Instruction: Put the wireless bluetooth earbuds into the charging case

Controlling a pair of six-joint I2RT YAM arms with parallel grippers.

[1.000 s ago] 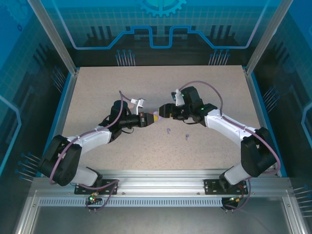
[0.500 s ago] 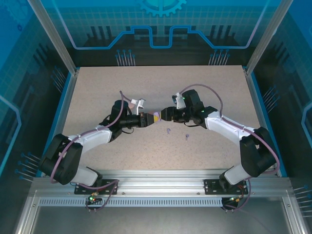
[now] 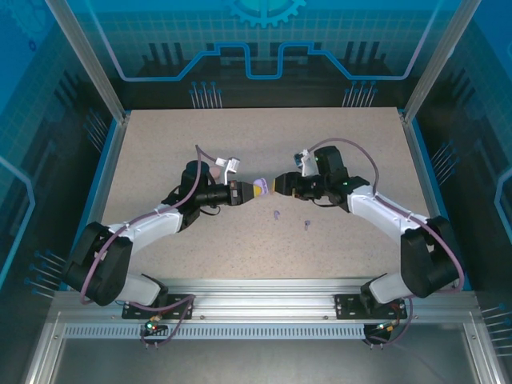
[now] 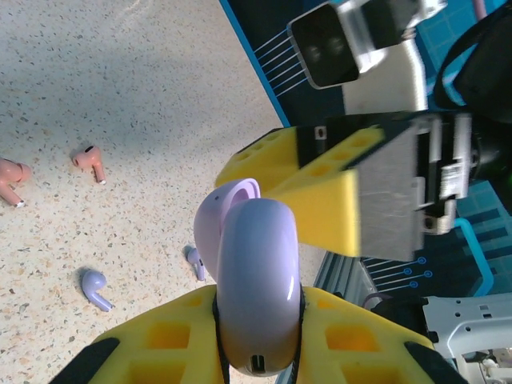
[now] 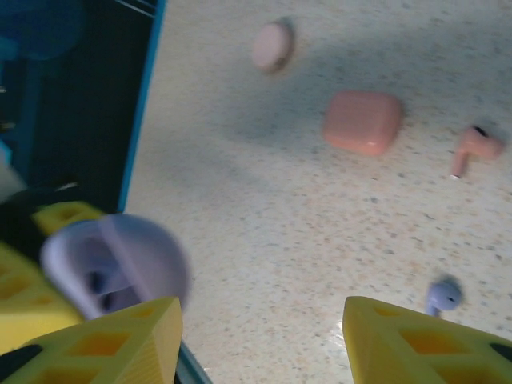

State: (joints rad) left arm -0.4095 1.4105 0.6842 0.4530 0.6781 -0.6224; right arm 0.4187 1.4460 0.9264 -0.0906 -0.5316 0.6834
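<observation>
The left gripper (image 4: 256, 356) is clamped tight on a lilac charging case (image 4: 256, 272). Its yellow fingers (image 4: 152, 340) press both sides of the smooth, pebble-shaped shell. The case is held up off the table with its lid (image 4: 232, 200) hinged open.

From above, the right gripper (image 3: 279, 184) meets the held case nose to nose near the middle of the speckled beige tabletop (image 3: 160, 160). In the right wrist view its jaws stand wide apart with bare tabletop between them, gripping nothing. The open case sits just beside the finger at the left of that view. Whether the two touch cannot be told.

Beneath the two grippers, loose on the tabletop, lie a purple earbud (image 4: 94, 288) and a second purple earbud (image 4: 194, 262), near each other but apart. Farther off lies a coral-pink earbud (image 4: 90, 162). Another pinkish earbud (image 4: 10, 180) is cut off by the left edge of the left wrist view.

The blurred right wrist view also takes in a coral-pink case (image 5: 362, 122), closed and lying flat. A paler pink case (image 5: 272, 46) lies beyond it.
</observation>
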